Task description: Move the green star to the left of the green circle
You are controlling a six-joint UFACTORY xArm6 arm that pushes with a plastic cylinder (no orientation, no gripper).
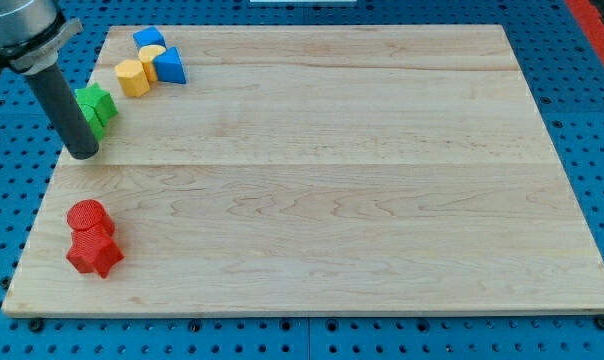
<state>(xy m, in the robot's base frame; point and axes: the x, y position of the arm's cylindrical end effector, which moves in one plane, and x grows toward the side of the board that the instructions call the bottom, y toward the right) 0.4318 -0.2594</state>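
The green star sits near the board's left edge, toward the view's top. A second green block, probably the green circle, lies just below it, touching it and largely hidden by my rod. My tip rests on the board just below and slightly left of the green blocks. The rod's shaft covers their left side.
A yellow hexagon-like block, a second yellow block, a blue triangle and a blue block cluster at the top left. A red cylinder and a red star sit at the lower left. The wooden board lies on a blue pegboard.
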